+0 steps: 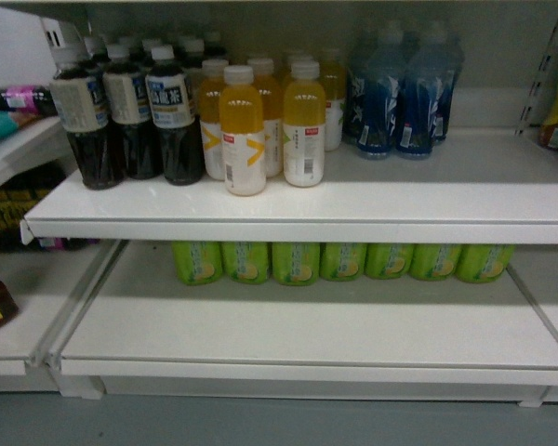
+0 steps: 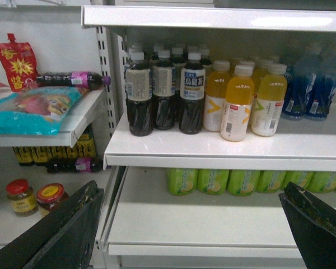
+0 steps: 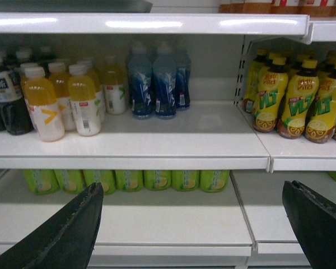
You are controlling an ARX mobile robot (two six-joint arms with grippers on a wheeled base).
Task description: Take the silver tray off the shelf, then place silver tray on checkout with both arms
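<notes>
The left gripper point(image 2: 190, 190) has its two black fingers spread wide, nothing between them. The right gripper point(image 3: 193, 186) is likewise agape and empty. Both hang in front of the store shelving, level with the gap between two boards, and neither shows in the head view.

Beyond them stands a white metal middle board point(image 1: 446, 186) with dark tea bottles point(image 1: 135, 111) at its left end, orange juice bottles point(image 1: 260, 121) next to them and blue drink bottles point(image 1: 405, 88) toward the right. Green bottles point(image 1: 344, 262) line the back edge of the board below.

A dull grey strip that appears to be the rim of the large silver tray point(image 3: 67, 5) lies on the white top shelf board point(image 3: 157, 23), at the upper edge of both wrist views; little of it can be seen. The checkout is not in view.

As a wide sheet of metal, the tray is probably stiff, smooth and slippery, and prone to tipping if carried from one side. A likely sound hold is one gripper pinching the raised rim at each short end, kept level.
</notes>
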